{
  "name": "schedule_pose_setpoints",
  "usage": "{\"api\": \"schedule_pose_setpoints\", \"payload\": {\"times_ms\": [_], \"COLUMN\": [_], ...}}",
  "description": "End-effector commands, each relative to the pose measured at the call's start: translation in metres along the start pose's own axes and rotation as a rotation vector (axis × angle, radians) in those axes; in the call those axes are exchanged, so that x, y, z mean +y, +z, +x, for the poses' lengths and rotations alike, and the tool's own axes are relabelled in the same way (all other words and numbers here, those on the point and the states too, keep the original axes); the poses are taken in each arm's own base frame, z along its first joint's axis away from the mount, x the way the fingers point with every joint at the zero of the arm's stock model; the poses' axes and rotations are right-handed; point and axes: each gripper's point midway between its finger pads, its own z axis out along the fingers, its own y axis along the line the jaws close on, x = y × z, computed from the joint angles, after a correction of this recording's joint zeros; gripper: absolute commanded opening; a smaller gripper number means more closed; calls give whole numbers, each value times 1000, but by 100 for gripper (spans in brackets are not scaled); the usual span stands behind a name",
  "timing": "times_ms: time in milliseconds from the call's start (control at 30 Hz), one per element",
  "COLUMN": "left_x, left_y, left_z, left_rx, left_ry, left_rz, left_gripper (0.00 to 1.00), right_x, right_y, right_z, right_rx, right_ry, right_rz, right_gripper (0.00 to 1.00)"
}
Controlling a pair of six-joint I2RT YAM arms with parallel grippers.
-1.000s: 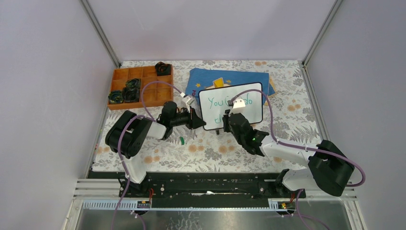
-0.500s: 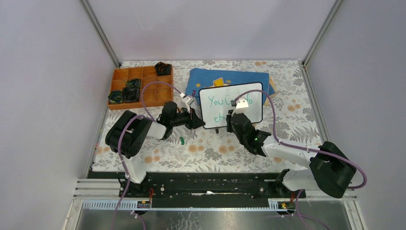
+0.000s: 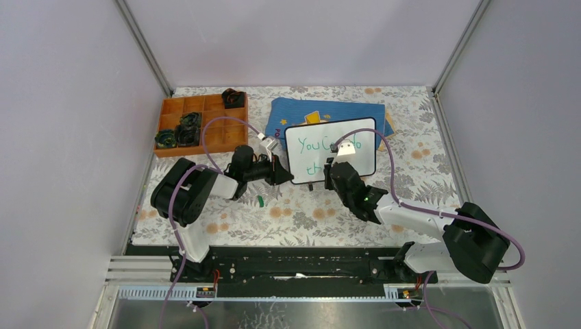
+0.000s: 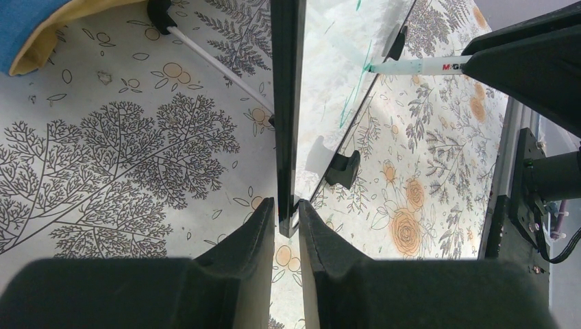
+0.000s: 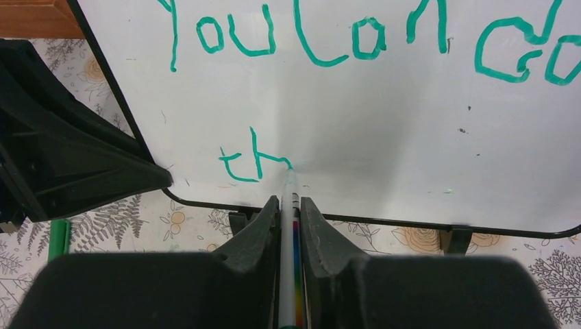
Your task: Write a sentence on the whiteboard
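Observation:
The whiteboard [image 3: 363, 154] stands upright on small feet. My left gripper [image 3: 283, 175] is shut on its lower left edge, seen edge-on in the left wrist view [image 4: 286, 103] between my fingertips [image 4: 286, 209]. The sentence in green reads "You can do" [image 5: 342, 38] on the top line and "th" [image 5: 250, 161] below. My right gripper [image 5: 289, 202] is shut on a white marker [image 5: 289, 226] whose tip touches the board at the end of the "h". The marker also shows in the left wrist view [image 4: 418, 66].
An orange compartment tray [image 3: 205, 137] with dark items sits at the back left. A blue cloth [image 3: 329, 110] lies behind the board. A green marker cap [image 3: 260, 201] lies on the floral table cover near the left gripper.
The right gripper moved slightly down and right across the board a second ago, and "th" now shows on the second line. The left arm has not moved.

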Motion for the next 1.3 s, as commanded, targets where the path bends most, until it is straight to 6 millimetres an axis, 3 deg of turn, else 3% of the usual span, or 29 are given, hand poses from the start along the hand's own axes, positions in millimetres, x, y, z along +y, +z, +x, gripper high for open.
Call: {"api": "schedule_pose_setpoints", "payload": {"times_ms": [0, 233, 633, 1033, 1267], "left_x": [3, 2, 2, 2, 3], "left_y": [3, 3, 3, 3, 3], "left_z": [-7, -8, -8, -8, -8], "left_rx": [-16, -18, -17, -17, -16], "left_ry": [42, 44, 43, 41, 41], "left_rz": [-17, -14, -13, -12, -15], "left_gripper": [25, 25, 25, 25, 25], "right_x": [-5, -6, -2, -4, -6], "right_y": [0, -2, -17, -9, -2], "right_z": [3, 0, -44, -58, -54], "right_rx": [15, 14, -92, -134, -120], "right_ry": [-1, -3, 18, 43, 48], "right_rz": [12, 13, -10, 13, 15], "right_gripper": [0, 0, 0, 0, 0]}}
